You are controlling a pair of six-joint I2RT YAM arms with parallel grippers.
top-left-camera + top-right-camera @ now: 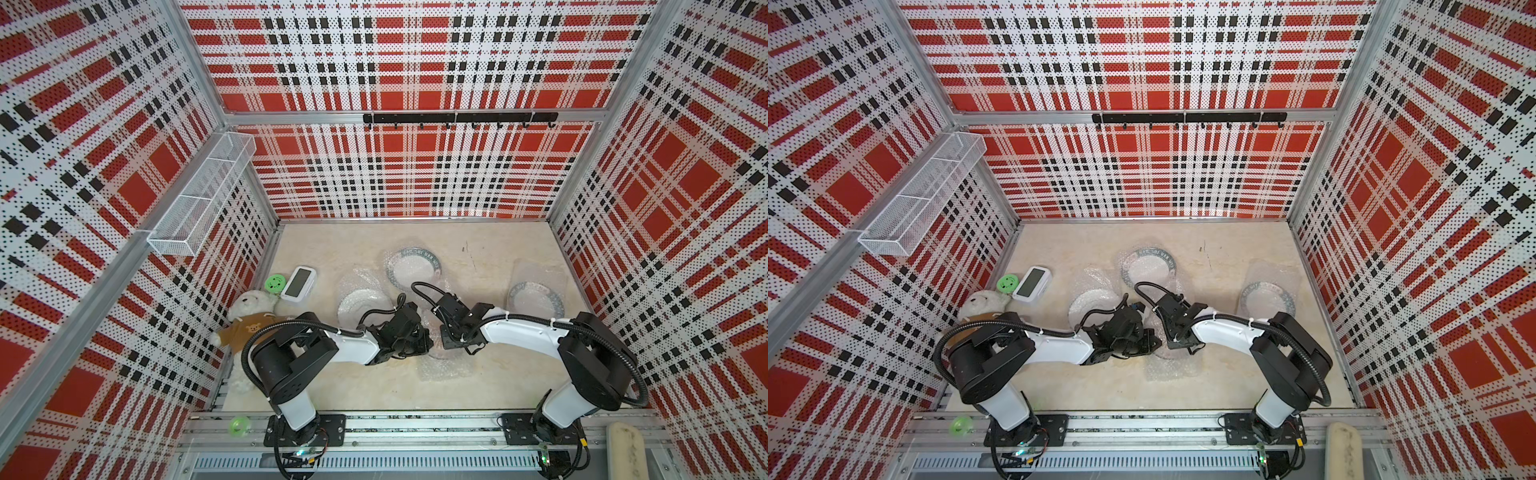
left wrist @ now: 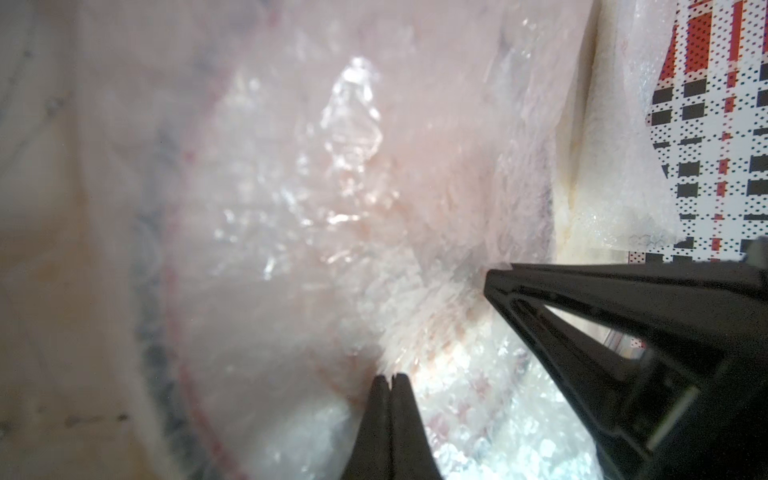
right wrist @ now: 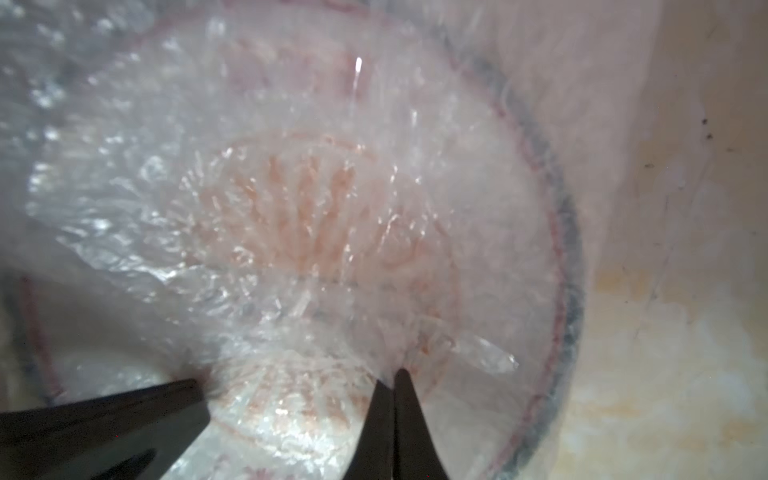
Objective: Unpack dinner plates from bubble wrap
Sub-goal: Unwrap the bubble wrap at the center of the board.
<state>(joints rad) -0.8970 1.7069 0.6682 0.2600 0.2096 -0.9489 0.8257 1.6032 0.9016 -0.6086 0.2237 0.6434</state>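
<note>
Plaid perforated walls (image 1: 395, 174) enclose a beige stone-patterned tabletop (image 1: 332, 245). In both top views the left gripper (image 1: 428, 344) and right gripper (image 1: 445, 338) meet almost tip to tip at mid-table, over a crumpled sheet of bubble wrap (image 1: 442, 368) whose contents the arms hide. From that spot, a lettered-band dinner plate (image 1: 412, 268) lies at 12 o'clock inside its bubble wrap, a second plate (image 1: 536, 300) sits likewise at 2 o'clock, and a paler plate (image 1: 359, 305) is at 10 o'clock. A white clock (image 1: 298, 282), green disc (image 1: 274, 283) and teddy bear (image 1: 249, 320) sit toward 9 o'clock by the wall. The left wrist view shows the left gripper (image 2: 390, 377) clenched on a pucker of the film, with red and dark rim lines blurred beneath and the right gripper's black finger (image 2: 582, 316) close by. The right wrist view shows the right gripper (image 3: 392, 374) likewise pinched tight on the film, over a wrapped plate (image 3: 316, 232) whose orange sunburst centre shows through.
</note>
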